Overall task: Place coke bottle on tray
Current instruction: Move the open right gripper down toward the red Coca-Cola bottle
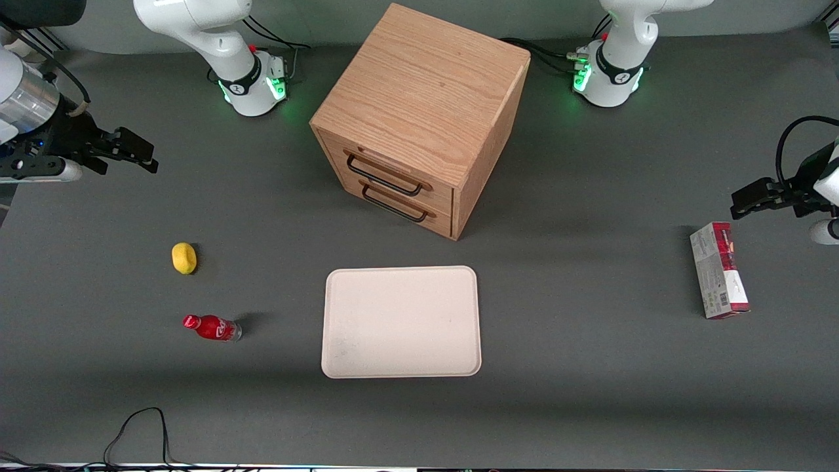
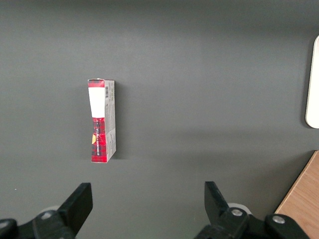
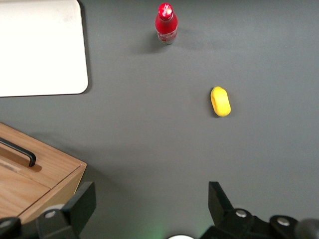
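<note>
The coke bottle (image 1: 212,327) is a small red bottle with a red cap, standing on the dark table toward the working arm's end, beside the tray. It also shows in the right wrist view (image 3: 166,23). The tray (image 1: 401,322) is pale cream-pink, flat and bare, in front of the drawer cabinet; its corner shows in the right wrist view (image 3: 40,47). My right gripper (image 1: 134,152) hangs high above the table at the working arm's end, farther from the front camera than the bottle. In the right wrist view the gripper (image 3: 149,206) is open and empty.
A yellow lemon (image 1: 184,257) lies a little farther from the front camera than the bottle. A wooden drawer cabinet (image 1: 419,118) stands mid-table. A red-and-white carton (image 1: 719,278) lies toward the parked arm's end. A black cable (image 1: 137,432) loops at the near table edge.
</note>
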